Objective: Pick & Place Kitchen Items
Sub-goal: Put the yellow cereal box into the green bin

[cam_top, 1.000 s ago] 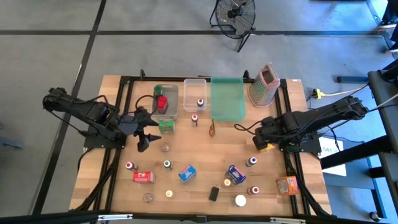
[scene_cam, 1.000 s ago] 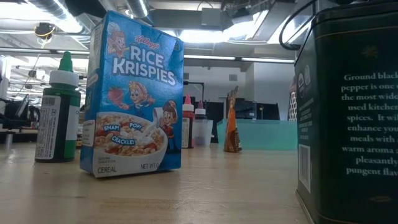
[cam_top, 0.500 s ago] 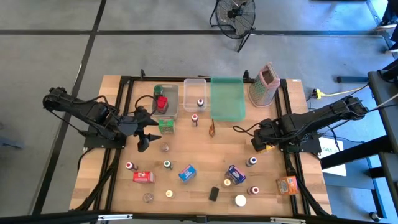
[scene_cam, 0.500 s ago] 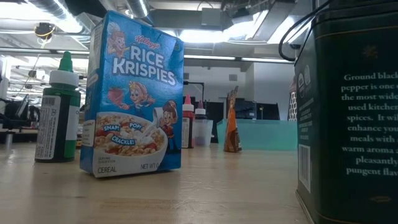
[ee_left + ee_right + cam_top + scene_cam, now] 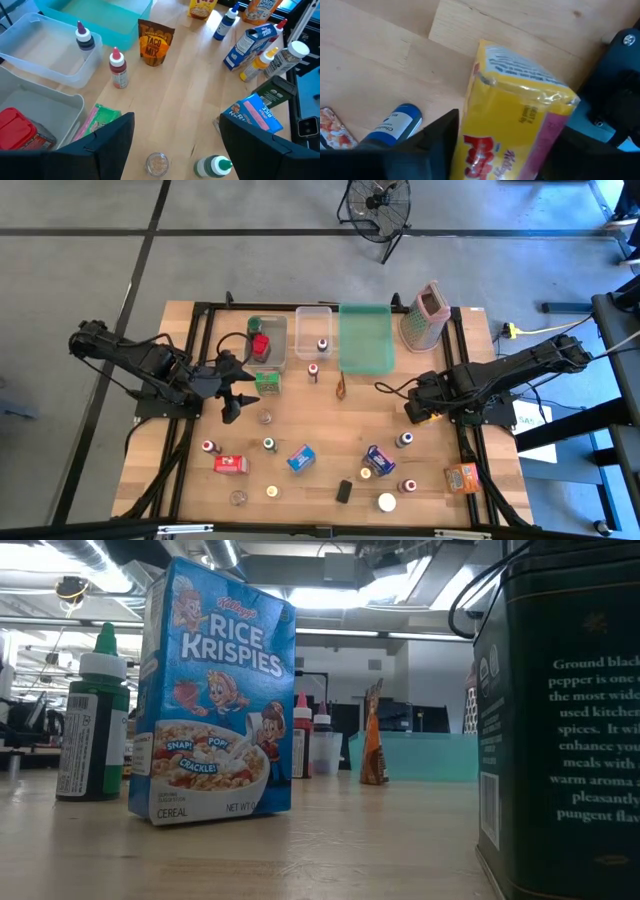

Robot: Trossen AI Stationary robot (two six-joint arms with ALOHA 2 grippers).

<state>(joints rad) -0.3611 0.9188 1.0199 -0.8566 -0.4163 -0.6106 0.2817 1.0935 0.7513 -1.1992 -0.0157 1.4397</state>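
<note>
Right gripper (image 5: pixel 502 145) is sitting low over the table's right side with its two dark fingers flanking a yellow box (image 5: pixel 517 125); whether they are actually pinching it or just bracketing it I cannot tell, since the contact points are falling below the wrist picture's edge. From above the box is showing only as a yellow sliver (image 5: pixel 424 416) under the arm. It is a glossy, film-wrapped carton with red lettering, its lower half cut off, standing upright on the pale wooden table (image 5: pixel 330 435). Just beside it a small bottle with a blue cap (image 5: pixel 395 125) is standing partly hidden behind a finger.

Left gripper (image 5: pixel 175 145) is hovering near the table's left side, fingers spread wide with nothing between them. Ahead of it a tiny round jar (image 5: pixel 157 162) and a green-capped bottle (image 5: pixel 212 167) are in full view. Farther on, a red-capped bottle (image 5: pixel 117 70) is standing upright near a brown taco-mix packet (image 5: pixel 155 42), and a clear plastic bin (image 5: pixel 45 55) is holding a dark-capped bottle (image 5: pixel 84 37).

At table level a blue cereal box (image 5: pixel 215 695) is blocking much of the view, and a dark tin (image 5: pixel 560 710) is being cut off at the edge.
</note>
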